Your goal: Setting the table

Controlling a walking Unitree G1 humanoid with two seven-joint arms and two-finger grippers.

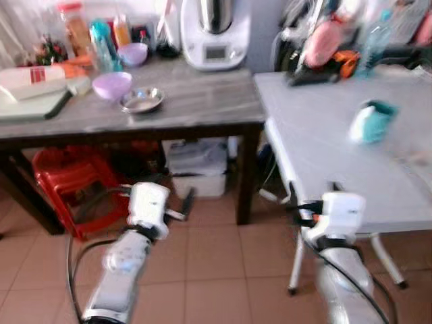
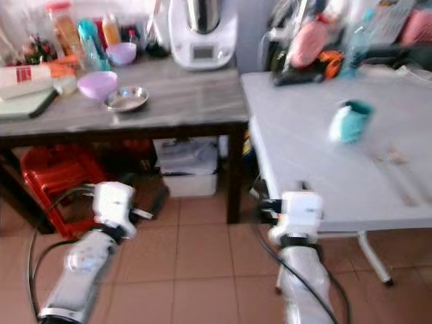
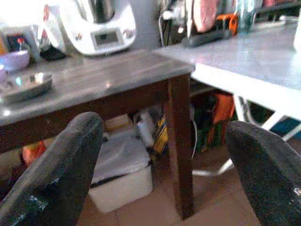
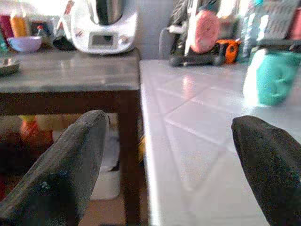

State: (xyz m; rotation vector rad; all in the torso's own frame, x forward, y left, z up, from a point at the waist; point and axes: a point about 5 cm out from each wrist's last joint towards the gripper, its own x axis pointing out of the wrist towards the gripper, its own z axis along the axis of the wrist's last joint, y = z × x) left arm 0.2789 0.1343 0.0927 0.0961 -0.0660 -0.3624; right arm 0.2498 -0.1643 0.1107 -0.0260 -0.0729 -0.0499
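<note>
Standing close to the white bench [image 1: 317, 155], both hands are empty with fingers spread wide: the left hand [image 3: 164, 165] points at the dark bench's leg, the right hand [image 4: 169, 155] sits at the white bench's edge. Reaching forward from here could knock the right arm against that edge. Farther across the white bench stands a teal cup [image 1: 372, 121], upright, though blurred. Beyond, on the dark bench [image 1: 196, 101], sit a purple bowl [image 1: 112, 84] and steel dish [image 1: 142, 100]; clutter behind is indistinct.
</note>
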